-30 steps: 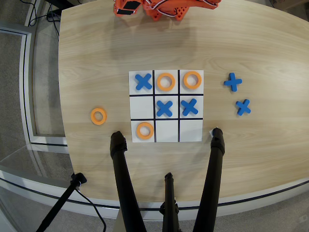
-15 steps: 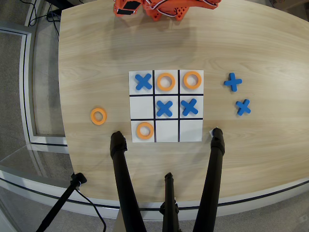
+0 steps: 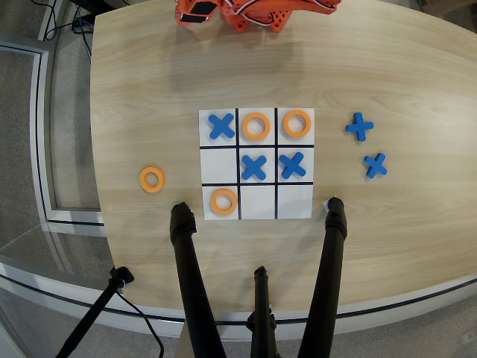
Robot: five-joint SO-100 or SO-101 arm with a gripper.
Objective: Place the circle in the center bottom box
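The black-lined 3x3 board lies mid-table. The orange arm is folded at the table's far edge, at the top of the overhead view. Its gripper end is cut off by the frame, so I cannot tell how its jaws stand. An orange ring lies flat inside the middle cell of the row nearest the arm. Other rings lie in the top right cell and the bottom left cell. One ring lies loose on the wood left of the board.
Blue crosses lie in the top left cell, the central cell and the middle right cell. Two more crosses lie right of the board. Black tripod legs stand at the near edge.
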